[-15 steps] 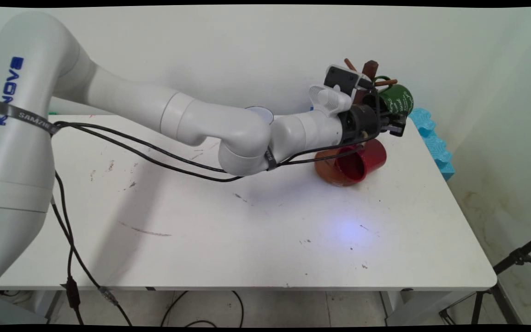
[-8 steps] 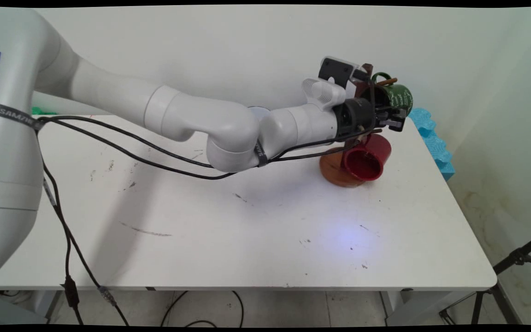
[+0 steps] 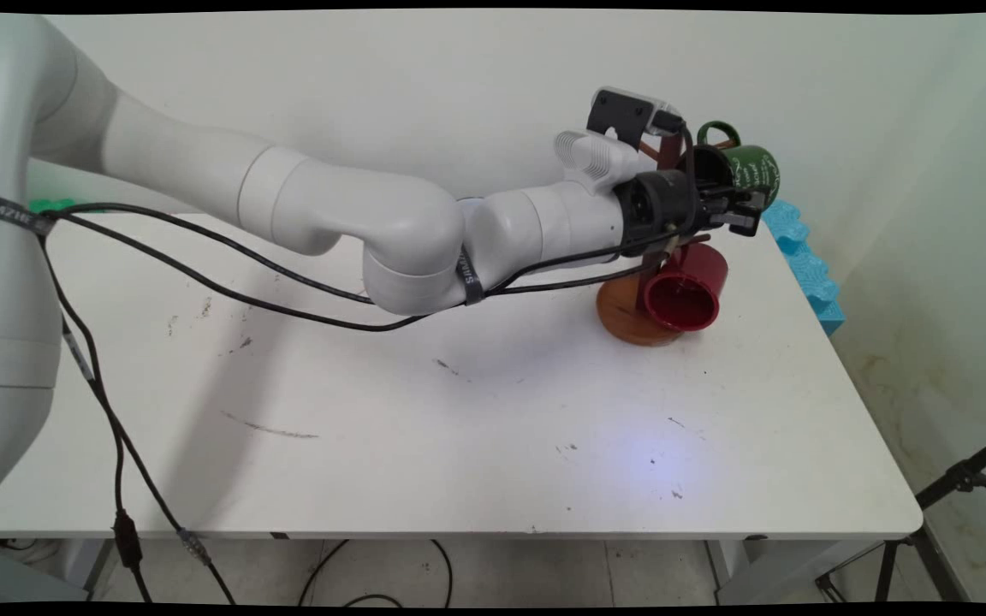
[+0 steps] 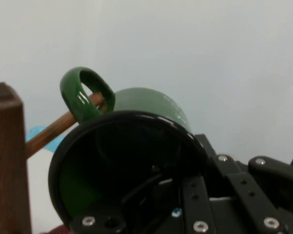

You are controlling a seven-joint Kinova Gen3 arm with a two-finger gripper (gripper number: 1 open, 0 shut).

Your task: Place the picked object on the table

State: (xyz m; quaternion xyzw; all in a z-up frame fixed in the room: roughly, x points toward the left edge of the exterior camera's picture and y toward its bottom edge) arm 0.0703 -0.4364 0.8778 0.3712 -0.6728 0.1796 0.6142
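Note:
My gripper (image 3: 739,216) is shut on the rim of a dark green mug (image 3: 751,174), held on its side high at the table's far right. In the hand view one finger reaches inside the green mug (image 4: 151,105) and the other lies outside its wall. The mug's handle (image 4: 83,92) is looped over the tip of a thin wooden peg (image 4: 53,131) that sticks out from the brown post (image 4: 7,161) of a mug tree. Below the gripper a red mug (image 3: 686,287) hangs on that tree, above its round wooden base (image 3: 626,321).
A blue foam piece (image 3: 805,265) lies along the table's far right edge, close behind the mug tree. A small green thing (image 3: 56,205) shows at the far left. A black tripod (image 3: 955,479) stands on the floor beyond the table's right end.
The arm has reached further right and risen a little, carrying the green mug rightward away from the post. The red mug and the tree's base have shifted slightly right.

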